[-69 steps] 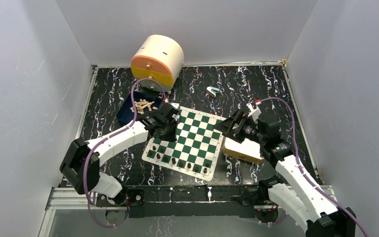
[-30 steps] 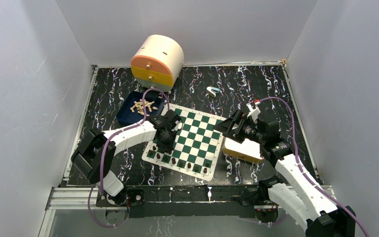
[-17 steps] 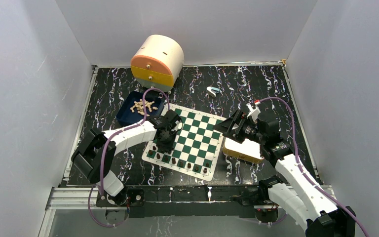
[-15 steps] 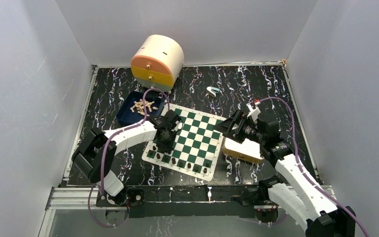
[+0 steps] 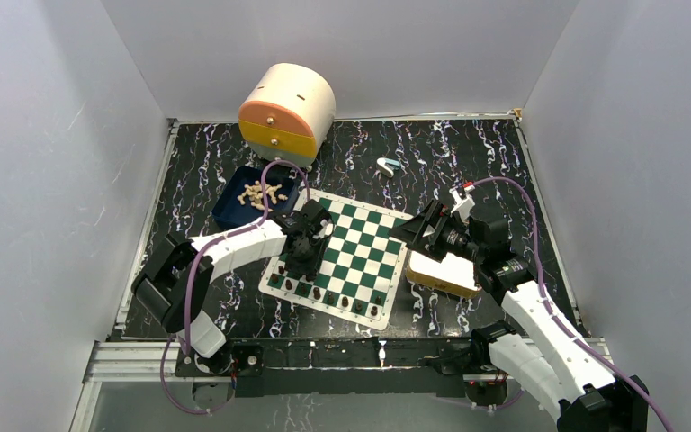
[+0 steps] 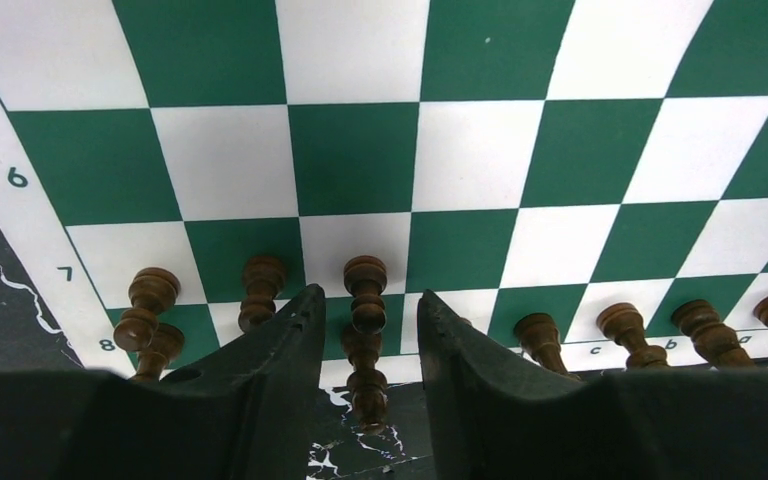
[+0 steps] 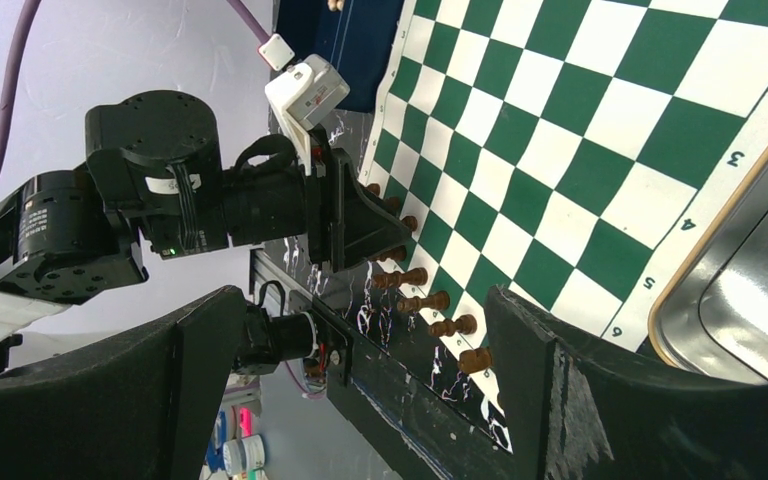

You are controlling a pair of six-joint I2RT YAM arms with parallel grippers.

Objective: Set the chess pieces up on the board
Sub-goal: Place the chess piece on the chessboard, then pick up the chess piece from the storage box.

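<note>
The green and white board [image 5: 360,243] lies mid-table. Dark brown pieces [image 5: 342,300] stand along its near edge and near-left corner. Pale pieces [image 5: 264,192] lie heaped in a blue tray [image 5: 227,209] at the back left. My left gripper [image 5: 304,256] is low over the board's near-left squares. In the left wrist view it [image 6: 368,298] is open, with a dark pawn [image 6: 365,285] standing between the fingers [image 6: 290,335], a gap on each side. My right gripper [image 5: 414,229] is open and empty at the board's right edge; its wrist view [image 7: 362,295] shows the board [image 7: 600,120].
A cream and orange drawer unit [image 5: 286,112] stands at the back. A small white and blue object [image 5: 387,166] lies behind the board. A white box with a wooden rim [image 5: 445,270] sits under my right arm, right of the board. Grey walls enclose the table.
Since 2.3 s ago my left gripper has moved nearer and lower, to the board's near-left rows. It is still moving and is opening. The right arm has stayed still.
</note>
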